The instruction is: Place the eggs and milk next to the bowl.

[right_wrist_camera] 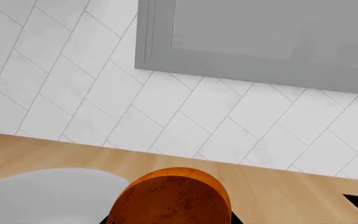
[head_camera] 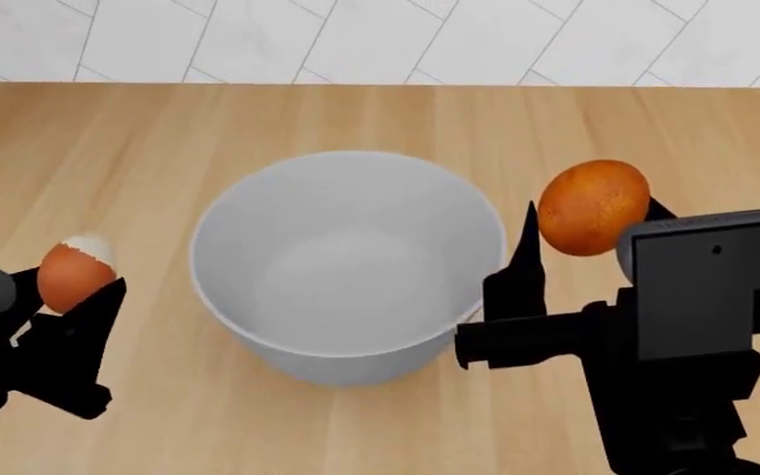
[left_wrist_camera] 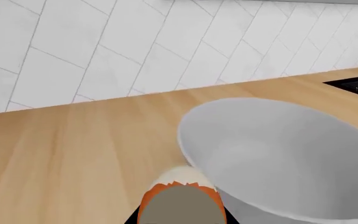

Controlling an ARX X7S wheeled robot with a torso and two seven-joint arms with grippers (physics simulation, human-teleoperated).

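Eggs: two, one (head_camera: 74, 274) left of the bowl (head_camera: 349, 262), one (head_camera: 593, 207) right of it. Bowls: one. Grippers: two.

A light wooden countertop (head_camera: 353, 119) meets a white herringbone-tiled wall (right_wrist_camera: 73, 93), under a grey cabinet (right_wrist_camera: 260, 37)

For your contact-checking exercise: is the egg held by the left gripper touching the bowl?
Apart. The head view shows bare counter between the whitish-tipped egg in the left gripper and the bowl rim.
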